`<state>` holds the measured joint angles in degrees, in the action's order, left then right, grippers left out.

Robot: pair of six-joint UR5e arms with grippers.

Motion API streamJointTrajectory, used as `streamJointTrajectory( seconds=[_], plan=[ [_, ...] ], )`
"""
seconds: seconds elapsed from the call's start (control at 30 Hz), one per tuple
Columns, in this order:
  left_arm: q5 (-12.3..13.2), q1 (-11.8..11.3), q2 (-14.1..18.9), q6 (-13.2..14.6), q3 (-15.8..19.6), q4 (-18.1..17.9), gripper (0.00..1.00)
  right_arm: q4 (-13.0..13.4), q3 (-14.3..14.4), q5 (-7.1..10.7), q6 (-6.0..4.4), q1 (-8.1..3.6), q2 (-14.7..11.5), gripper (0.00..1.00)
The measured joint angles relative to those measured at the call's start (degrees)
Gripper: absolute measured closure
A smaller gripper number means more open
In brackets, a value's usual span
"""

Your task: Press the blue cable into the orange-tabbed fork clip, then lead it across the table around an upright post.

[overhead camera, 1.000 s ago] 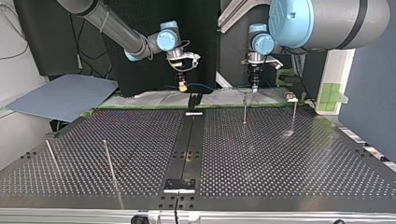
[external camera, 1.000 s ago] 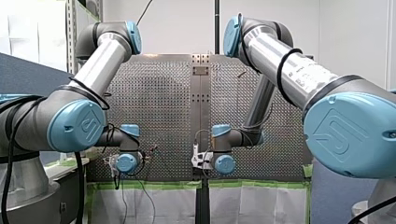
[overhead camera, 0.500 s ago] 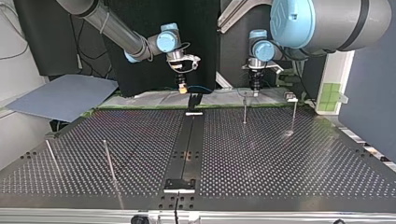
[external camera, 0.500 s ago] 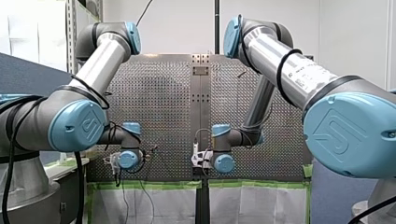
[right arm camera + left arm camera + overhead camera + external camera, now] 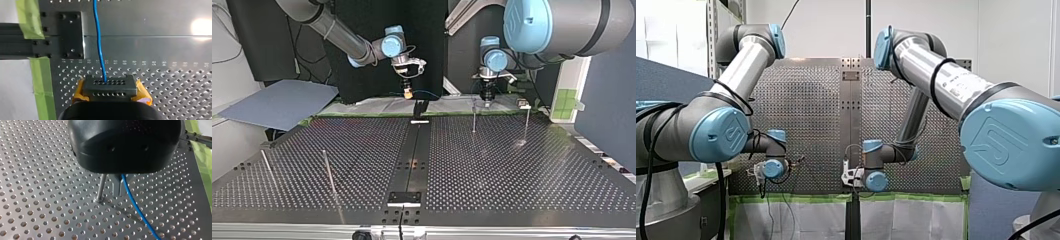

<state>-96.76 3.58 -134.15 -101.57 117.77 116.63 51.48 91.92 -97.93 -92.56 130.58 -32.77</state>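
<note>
Clamped by left jaws and right jaws, the cable (image 5: 135, 205) runs slack beside the post (image 5: 101, 187), ready for wrapping.

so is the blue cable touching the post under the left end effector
Apart. The left wrist view shows a clear gap between the blue cable and the post.

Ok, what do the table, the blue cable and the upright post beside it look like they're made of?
The table: perforated metal plate, likely aluminium, dull grey with soft glare. The blue cable: glossy blue jacket, probably plastic insulation; it curves smoothly. The upright post: slim rod with a bright sheen, seemingly steel.
</note>
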Motion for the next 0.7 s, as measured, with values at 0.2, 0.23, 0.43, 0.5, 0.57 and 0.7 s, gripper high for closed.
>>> streamJointTrajectory(
  seconds=[0.2,0.23,0.43,0.5,0.57,0.7],
  plan=[
    [0.7,-0.6,0.0,-0.5,-0.7,0.6,1.0,-1.0,-1.4,0.06,0.06,-0.19,0.3,1.0],
    [0.7,-0.6,0.0,-0.6,-0.7,0.7,1.0,-1.1,-1.6,0.07,0.07,-0.25,0.3,1.0],
    [1.9,-1.1,0.0,-1.7,-2.0,1.5,1.0,-1.3,-2.7,0.1,0.08,-0.6,0.4,1.0],
    [2.2,-1.3,0.0,-2.0,-2.6,1.9,1.0,-1.4,-3.0,0.1,0.08,-0.83,0.4,1.0],
    [2.5,-1.4,0.0,-2.1,-3.2,2.4,1.0,-1.5,-3.3,0.1,0.08,-1.14,0.4,1.0],
    [2.8,-1.7,0.0,-2.3,-3.9,2.7,1.0,-1.8,-4.1,0.1,0.15,-1.77,0.5,1.0]
  ],
)
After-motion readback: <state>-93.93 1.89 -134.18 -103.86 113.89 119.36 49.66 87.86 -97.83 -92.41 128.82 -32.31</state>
